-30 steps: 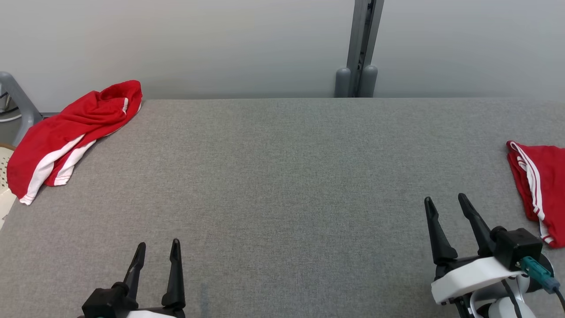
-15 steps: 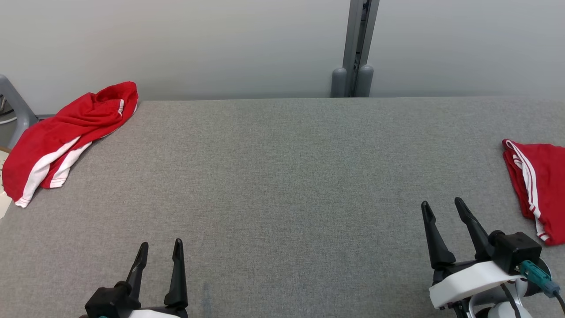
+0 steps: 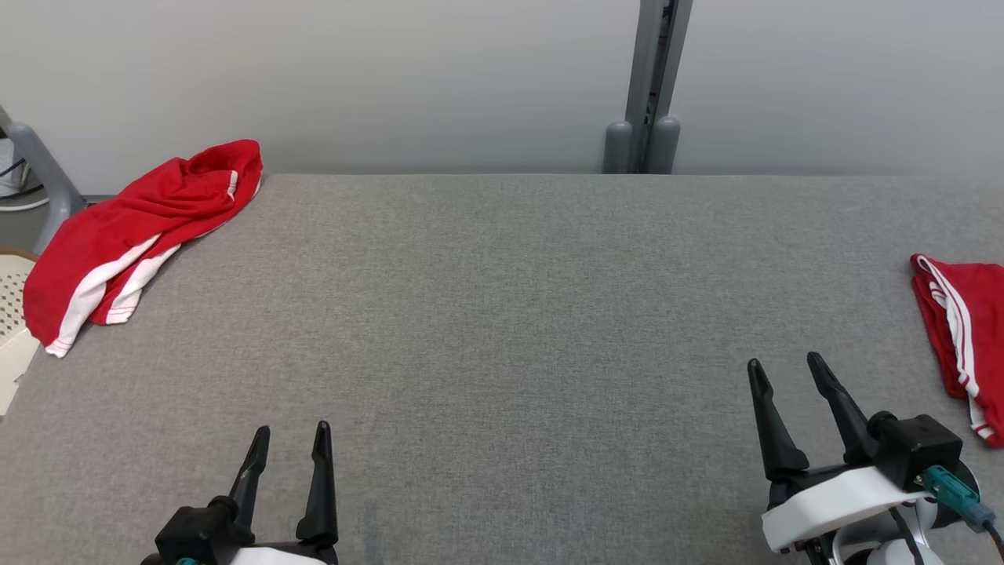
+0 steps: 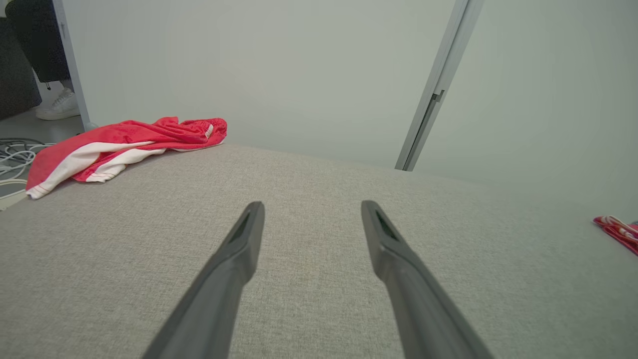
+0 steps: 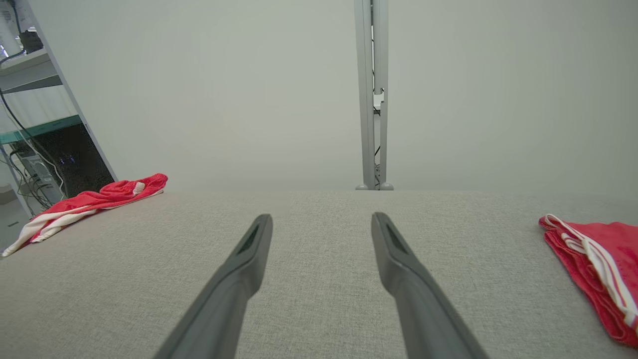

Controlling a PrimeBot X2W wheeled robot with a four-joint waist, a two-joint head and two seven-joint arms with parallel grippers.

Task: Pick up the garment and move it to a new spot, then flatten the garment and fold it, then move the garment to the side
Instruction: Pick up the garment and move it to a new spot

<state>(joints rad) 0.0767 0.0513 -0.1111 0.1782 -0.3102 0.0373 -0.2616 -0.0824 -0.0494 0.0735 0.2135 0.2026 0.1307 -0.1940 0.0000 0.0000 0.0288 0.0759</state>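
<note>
The table (image 3: 502,314) is covered in a grey woven cloth with a fine, even grain, lying flat and smooth across the whole top. At its far left corner lies the crumpled red garment (image 3: 141,227), a soft heap of thin, slightly shiny fabric. It has rumpled folds, broad white side panels and a gathered waistband, and one end spills over the table's left edge. From the left wrist view the same heap (image 4: 124,142) sits low and long against the pale wall.

Well apart from it, at the right edge, lies a folded red garment (image 3: 961,329). It is flatter and neater, with narrow white stripes running along its left side.

The left gripper (image 3: 292,428) hovers above the near left part of the cloth, its two long, dark, tapering matte fingers spread apart with nothing between them. The right gripper (image 3: 785,361) hovers at the near right, close to the folded piece but not touching it, and its fingers are likewise spread and empty. Behind them sits a white moulded housing and a black block with a teal plug.

A grey metal post (image 3: 651,86) rises against the plain matte wall behind the table.
</note>
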